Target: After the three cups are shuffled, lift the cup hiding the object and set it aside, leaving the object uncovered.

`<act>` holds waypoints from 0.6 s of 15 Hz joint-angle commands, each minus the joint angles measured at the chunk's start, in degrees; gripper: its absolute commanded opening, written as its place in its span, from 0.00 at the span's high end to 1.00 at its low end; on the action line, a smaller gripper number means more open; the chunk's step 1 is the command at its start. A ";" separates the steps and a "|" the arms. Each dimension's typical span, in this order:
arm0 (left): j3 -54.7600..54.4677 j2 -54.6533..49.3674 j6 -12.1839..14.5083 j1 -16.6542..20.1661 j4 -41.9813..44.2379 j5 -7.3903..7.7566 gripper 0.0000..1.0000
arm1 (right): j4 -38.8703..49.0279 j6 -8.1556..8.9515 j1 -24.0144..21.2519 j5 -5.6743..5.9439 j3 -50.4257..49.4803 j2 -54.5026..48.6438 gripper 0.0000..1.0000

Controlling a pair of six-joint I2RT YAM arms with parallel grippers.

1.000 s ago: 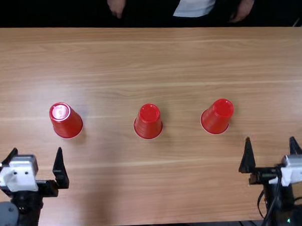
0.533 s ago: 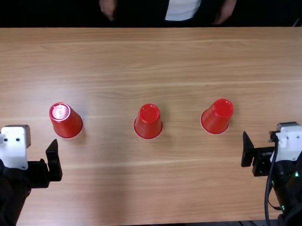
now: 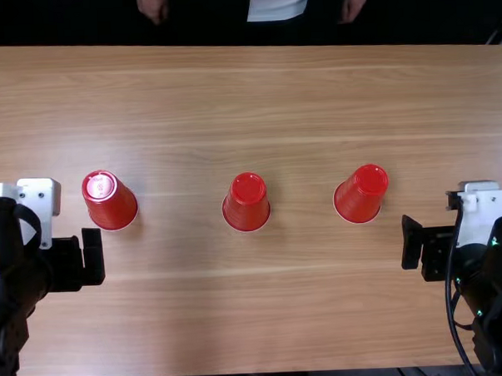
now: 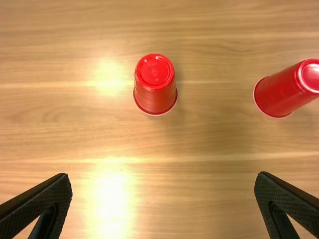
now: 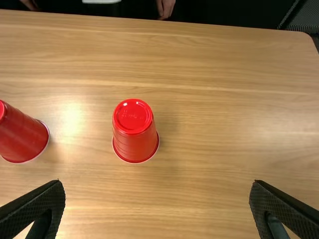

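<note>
Three red cups stand mouth down in a row across the table: left cup point(image 3: 110, 201), middle cup point(image 3: 247, 203), right cup point(image 3: 361, 195). What lies under them is hidden. My left gripper point(image 4: 162, 178) is open, back from the left cup point(image 4: 155, 83) on its near side, with the middle cup point(image 4: 286, 88) off to one side. One black finger point(image 3: 91, 255) of it pokes out from under the left arm. My right gripper point(image 5: 157, 184) is open too, near side of the right cup point(image 5: 134, 130), and the middle cup point(image 5: 20, 134) sits at the frame's edge. Nothing is between either pair of fingers.
Bare wooden table point(image 3: 247, 96) stretches beyond the cups to the far edge. A strip of table point(image 3: 256, 304) lies between the cups and the arms. The table's far right corner point(image 5: 304, 37) is rounded.
Both arms have tipped their wrists, so the arm bodies now cover most of the fingers from above. The three cups have not moved.
</note>
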 commanded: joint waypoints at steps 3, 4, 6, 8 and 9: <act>1.65 3.25 -0.54 0.12 -0.05 0.50 0.00 | -4.63 1.61 -0.44 -0.88 1.51 0.47 0.00; 1.65 5.01 -0.54 0.03 0.05 0.50 0.00 | -4.84 1.61 -0.44 -1.31 1.34 0.91 0.00; 1.65 7.82 -0.54 -0.06 1.00 0.40 0.00 | -4.53 1.72 -0.44 -1.41 1.34 1.87 0.00; 1.91 12.13 -0.54 -0.06 2.79 0.18 0.00 | -4.10 1.72 -0.44 -1.41 1.51 2.14 0.00; 1.91 14.06 -0.54 -0.06 5.11 0.18 0.00 | -4.10 1.72 -0.44 -1.41 1.60 2.49 0.00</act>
